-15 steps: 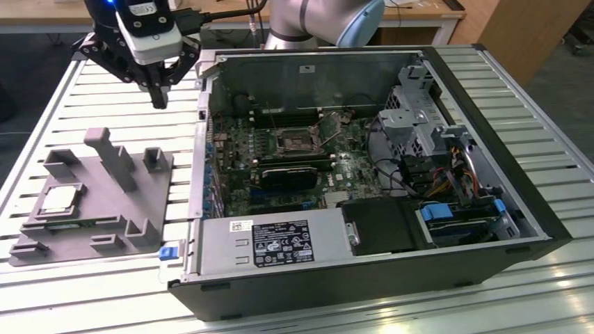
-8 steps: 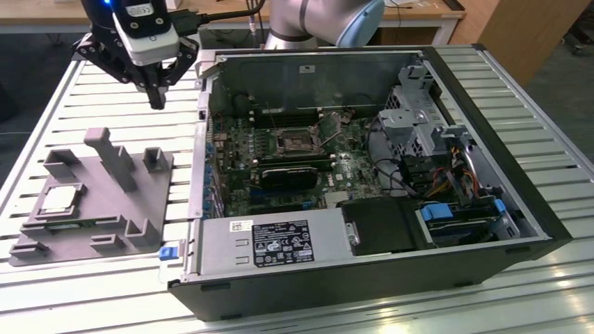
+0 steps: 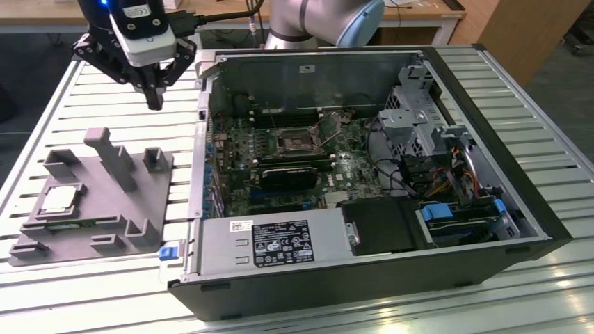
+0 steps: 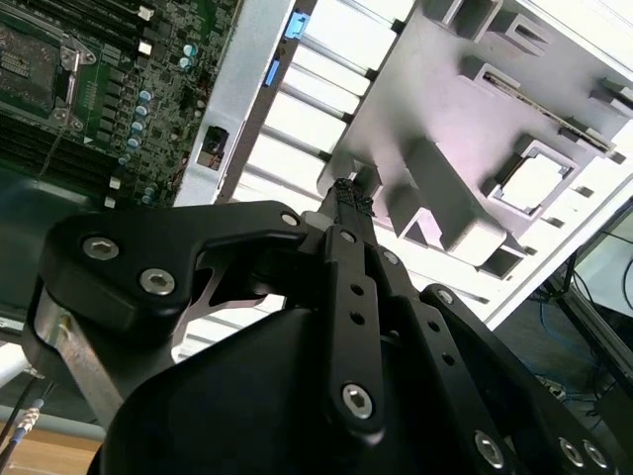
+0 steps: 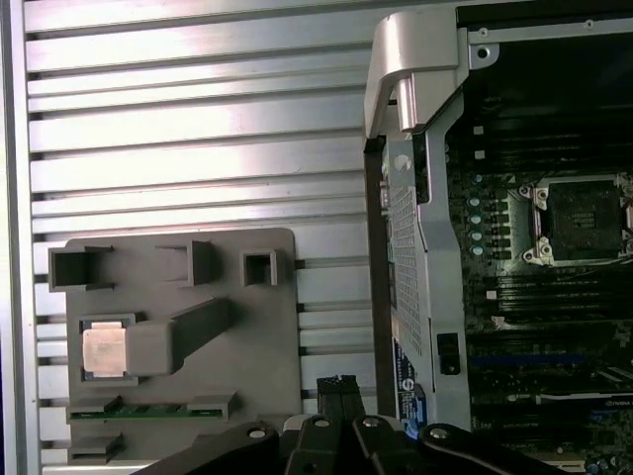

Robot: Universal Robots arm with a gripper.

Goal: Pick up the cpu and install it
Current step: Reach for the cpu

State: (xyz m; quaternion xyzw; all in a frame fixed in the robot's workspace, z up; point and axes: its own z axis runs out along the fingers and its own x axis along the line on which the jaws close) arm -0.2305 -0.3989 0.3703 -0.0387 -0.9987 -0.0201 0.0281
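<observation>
tool [image 3: 154, 101] hovering above slatted table [image 3: 547, 160], cpu [image 3: 60, 200] seated in grey fixture [image 3: 85, 174], open computer case [image 3: 371, 285] beside

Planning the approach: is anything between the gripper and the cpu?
Nothing covers the cpu; its top lies bare in the grey fixture. The fixture's tall post stands beside it, on the side toward the gripper.

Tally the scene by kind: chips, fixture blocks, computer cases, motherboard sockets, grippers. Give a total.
cpu: 1
grey fixture block: 1
open computer case: 1
motherboard socket: 1
gripper: 1
Total: 5
</observation>
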